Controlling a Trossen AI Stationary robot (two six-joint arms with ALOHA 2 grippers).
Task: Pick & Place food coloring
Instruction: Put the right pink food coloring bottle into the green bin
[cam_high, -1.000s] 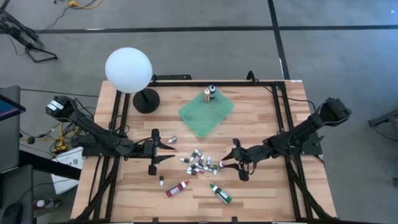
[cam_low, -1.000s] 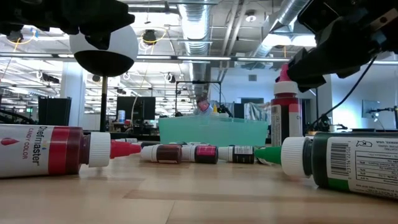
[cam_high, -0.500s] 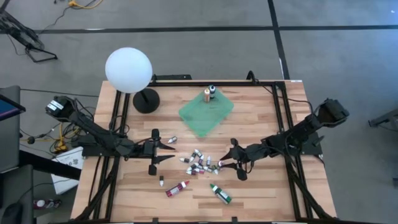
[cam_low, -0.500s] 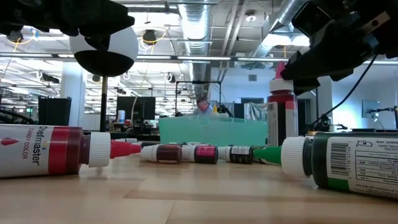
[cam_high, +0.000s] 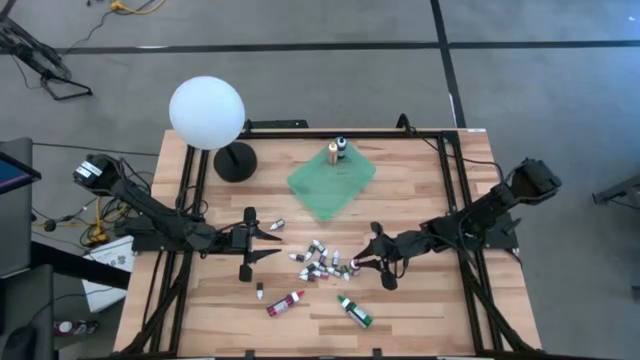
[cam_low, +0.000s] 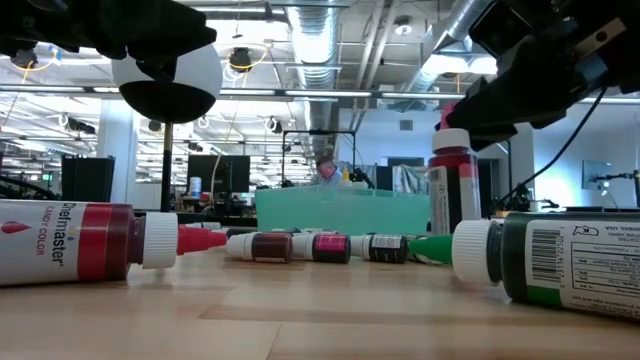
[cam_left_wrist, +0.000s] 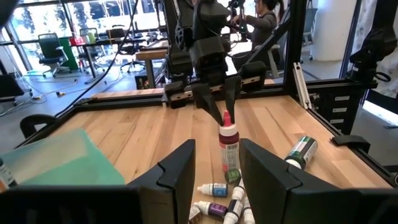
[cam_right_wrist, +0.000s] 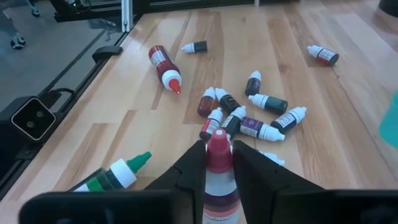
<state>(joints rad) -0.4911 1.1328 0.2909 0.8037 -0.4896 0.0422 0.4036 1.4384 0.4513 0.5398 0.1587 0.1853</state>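
Your right claw (cam_right_wrist: 217, 163) is closed on the red cap of an upright red bottle (cam_left_wrist: 228, 146), which stands on the worktop (cam_high: 420, 320) at the right end of the scattered food coloring (cam_high: 322, 262). In the right wrist view the two fingers (cam_right_wrist: 189, 171) press the cap from either side.

Your left claw (cam_high: 275, 240) waits with its fingers spread and nothing between them, toward the worktop's left edge, pointing at the pile.

Most of the small bottles lie on their sides in a loose cluster near the middle of the worktop. Nearer the front edge lie a larger red bottle (cam_high: 286, 302) and a green bottle (cam_high: 353, 311), apart from the cluster. You can read "Chefmaster CANDY COLOR" on the red one's label (cam_low: 68, 240) in the low view; the green one shows a barcode (cam_low: 544, 250) and a facts panel whose print is too small to read.

Two more bottles (cam_high: 337, 150) stand on the green cloth (cam_high: 331, 182) toward the back edge. A white globe lamp (cam_high: 207, 113) stands at the back left corner.
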